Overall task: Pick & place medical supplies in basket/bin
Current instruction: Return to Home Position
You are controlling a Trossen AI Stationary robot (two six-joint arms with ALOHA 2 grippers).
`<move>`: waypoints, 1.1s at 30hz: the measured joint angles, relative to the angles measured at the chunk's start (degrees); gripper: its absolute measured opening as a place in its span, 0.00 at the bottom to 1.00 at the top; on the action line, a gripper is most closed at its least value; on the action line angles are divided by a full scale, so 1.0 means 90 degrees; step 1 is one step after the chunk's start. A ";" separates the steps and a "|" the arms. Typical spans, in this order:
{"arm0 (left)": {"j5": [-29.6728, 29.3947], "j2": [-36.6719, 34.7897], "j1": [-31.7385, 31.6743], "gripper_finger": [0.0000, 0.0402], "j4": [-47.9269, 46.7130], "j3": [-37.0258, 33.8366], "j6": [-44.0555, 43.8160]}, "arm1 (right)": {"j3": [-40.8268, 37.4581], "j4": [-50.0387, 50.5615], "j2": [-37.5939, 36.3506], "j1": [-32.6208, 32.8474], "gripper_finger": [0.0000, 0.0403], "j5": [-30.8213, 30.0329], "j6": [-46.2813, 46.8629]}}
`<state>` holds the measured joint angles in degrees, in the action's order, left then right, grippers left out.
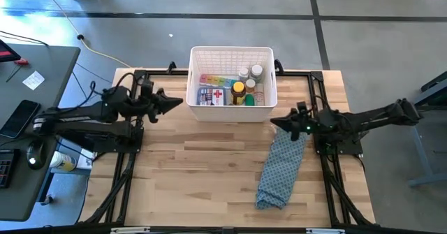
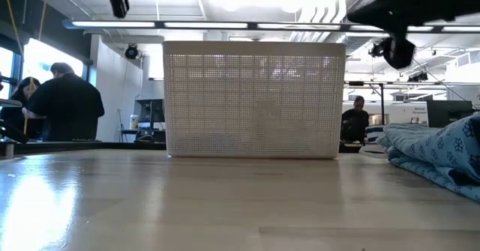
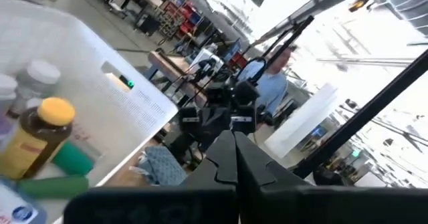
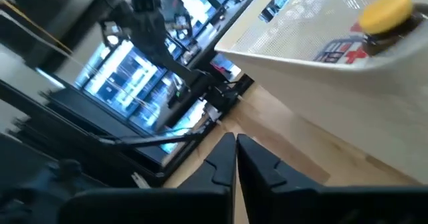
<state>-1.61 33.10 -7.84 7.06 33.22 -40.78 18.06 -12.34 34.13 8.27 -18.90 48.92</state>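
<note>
I read this as an open robotics lab floor; grey concrete floor [image 1: 230, 33] with taped lines; strip lights [image 2: 187, 25] overhead; people [image 2: 64, 105] at benches behind; side desk [image 1: 56, 66] with phone [image 1: 19, 117].

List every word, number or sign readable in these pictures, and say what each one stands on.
A red cross sign, with no legible words beside it: on the blue-white flat pack in the white lattice plastic basket.
Label of the amber bottle with the yellow cap: too blurred to read.
No word or number can be read anywhere.
</note>
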 joint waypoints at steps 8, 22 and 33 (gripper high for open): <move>-0.0318 -0.0573 0.0000 0.10 -0.0006 -0.1036 -0.0372 | -0.1303 0.0002 -0.1966 -0.0002 0.01 -0.0118 0.0326; -0.0734 -0.1214 0.0000 0.06 0.1693 -0.2814 -0.1217 | -0.1930 0.0917 -0.3572 -0.0006 0.00 -0.0210 0.0322; -0.0891 -0.1207 0.0000 0.09 0.2217 -0.3462 -0.1739 | -0.1930 0.0966 -0.3587 -0.0005 0.00 -0.0058 0.0061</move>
<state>-9.63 22.24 -7.84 27.01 2.06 -56.43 0.69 -3.64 1.85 8.23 -19.41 49.47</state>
